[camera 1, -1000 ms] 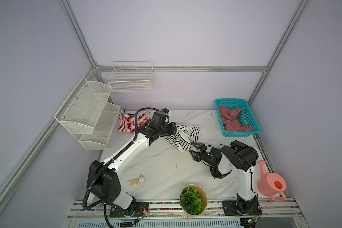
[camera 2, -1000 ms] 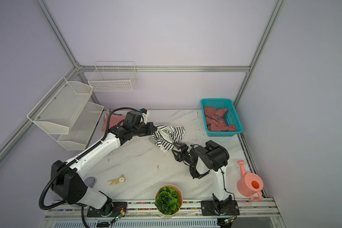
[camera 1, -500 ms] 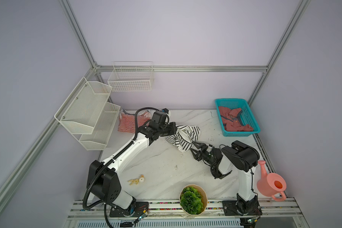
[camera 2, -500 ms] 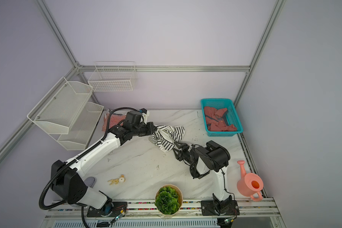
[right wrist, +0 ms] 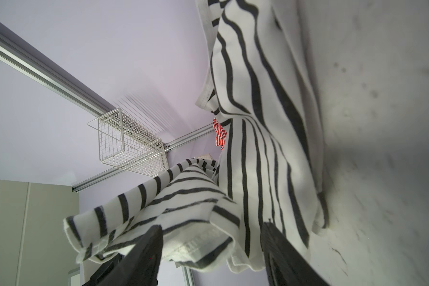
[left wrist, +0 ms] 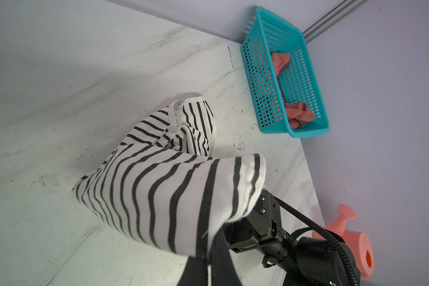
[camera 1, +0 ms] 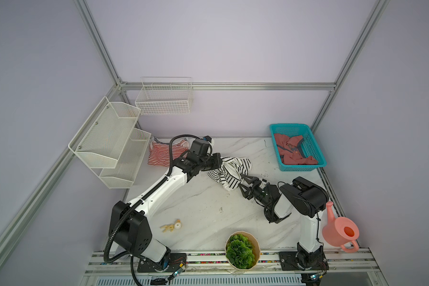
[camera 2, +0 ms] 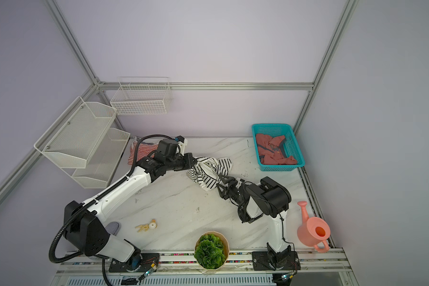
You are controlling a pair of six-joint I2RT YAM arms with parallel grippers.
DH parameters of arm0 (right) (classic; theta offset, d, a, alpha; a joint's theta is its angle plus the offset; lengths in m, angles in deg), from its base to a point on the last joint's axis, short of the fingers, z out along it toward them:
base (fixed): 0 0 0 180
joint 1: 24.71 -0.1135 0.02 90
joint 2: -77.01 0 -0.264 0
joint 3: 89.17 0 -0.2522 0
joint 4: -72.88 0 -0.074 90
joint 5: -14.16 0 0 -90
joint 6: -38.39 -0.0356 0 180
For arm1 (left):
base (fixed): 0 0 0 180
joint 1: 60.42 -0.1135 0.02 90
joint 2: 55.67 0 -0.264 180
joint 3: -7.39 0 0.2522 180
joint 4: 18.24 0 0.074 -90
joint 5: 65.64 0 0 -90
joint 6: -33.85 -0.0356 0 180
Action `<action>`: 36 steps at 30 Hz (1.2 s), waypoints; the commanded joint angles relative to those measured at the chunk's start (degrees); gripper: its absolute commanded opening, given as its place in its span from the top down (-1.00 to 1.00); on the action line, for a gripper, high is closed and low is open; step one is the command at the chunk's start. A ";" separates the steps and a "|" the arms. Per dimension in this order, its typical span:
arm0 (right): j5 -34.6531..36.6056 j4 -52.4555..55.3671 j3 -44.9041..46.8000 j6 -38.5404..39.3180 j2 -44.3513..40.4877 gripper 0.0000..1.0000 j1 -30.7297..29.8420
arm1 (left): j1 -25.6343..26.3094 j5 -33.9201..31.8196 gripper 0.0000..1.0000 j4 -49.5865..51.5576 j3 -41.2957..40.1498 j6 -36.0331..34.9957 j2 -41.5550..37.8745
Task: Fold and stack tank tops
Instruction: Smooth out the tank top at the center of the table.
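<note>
While the right gripper (camera 1: 245,185), nearest the robot's bases and well short of the teal basket (camera 1: 289,125), has its fingers (right wrist: 139,260) spread wide on either side of a hanging hemmed edge without gripping it, the step in hand looks like opening out the black-and-white striped top (camera 1: 230,170) before any fold. That top sits just beyond, off the basket's long wall that faces mid-tabletop (camera 1: 203,203), bunched: part lifted, part trailing on the surface. The left gripper (camera 1: 220,163), on the top's side away from the basket, is clenched on a raised edge of the cloth. The garment's long axis seems to slant from that pinch down toward the right gripper, with a strap loop lying toward the basket; which end is the neckline is hard to tell. The next move likely calls for the right fingers to close on the hem, then for both arms to draw apart and lay the cloth flat. Farther back, the dusty-red top (camera 1: 294,151) lies crumpled inside the basket. Well away from the basket, at the tabletop's far edge, the red-and-white striped top (camera 1: 159,154) lies flat, seemingly folded.
</note>
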 commanded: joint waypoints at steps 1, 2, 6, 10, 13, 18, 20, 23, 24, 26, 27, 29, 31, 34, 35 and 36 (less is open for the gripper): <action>2.14 -15.09 -1.41 -9.80 0.64 -0.34 -0.06 | -0.48 1.30 1.00 -2.90 -2.00 0.35 -1.58; 2.05 -15.12 -1.76 -9.86 0.75 -0.34 -0.02 | -0.47 1.30 1.00 -2.90 -2.03 0.37 -1.59; 1.65 -15.13 -2.51 -9.46 0.95 -0.34 0.71 | -0.45 1.56 1.00 -2.90 -2.28 0.52 -1.80; 1.01 -15.13 -3.47 -9.53 2.10 -0.32 1.21 | -0.48 1.80 1.00 -3.03 -2.59 0.69 -1.94; 0.82 -15.13 -4.18 -9.67 3.42 -0.32 1.36 | -0.47 2.41 1.00 -3.24 -2.63 0.89 -2.09; 0.17 -15.13 -5.74 -9.37 4.35 -0.34 2.12 | -0.46 3.27 1.00 -3.81 -3.24 0.97 -2.43; -0.11 -15.13 -6.12 -9.53 4.87 -0.35 2.56 | -0.47 3.32 1.00 -3.95 -3.44 0.98 -2.55; -0.57 -15.13 -6.64 -9.73 5.25 -0.24 2.91 | -0.44 3.59 1.00 -4.04 -3.69 1.08 -2.75; -0.67 -15.13 -6.73 -9.79 5.25 -0.14 3.01 | -0.46 3.62 1.00 -4.11 -3.73 1.07 -2.78; -0.91 -15.13 -6.74 -9.87 5.32 0.10 3.10 | -0.47 3.61 1.00 -4.19 -3.78 0.93 -2.91; -1.00 -15.13 -6.74 -9.84 5.37 0.18 3.06 | -0.45 3.62 1.00 -4.24 -3.82 0.87 -3.02; -1.19 -15.13 -6.74 -9.90 5.52 0.43 3.19 | -0.46 3.67 1.00 -4.26 -3.69 0.77 -3.21; -1.45 -15.11 -6.74 -9.86 5.59 0.77 3.17 | -0.45 3.72 1.00 -4.26 -3.61 0.34 -3.35; -1.86 -15.13 -7.03 -9.81 5.43 1.00 3.44 | -0.48 3.43 1.00 -3.97 -3.43 -1.14 -3.99; -2.16 -15.11 -7.16 -9.53 5.25 1.00 3.75 | -0.48 3.19 1.00 -3.47 -3.32 -1.83 -4.30; -2.40 -15.15 -7.32 -9.26 4.90 1.00 4.14 | -0.48 2.87 1.00 -2.93 -3.11 -2.33 -4.66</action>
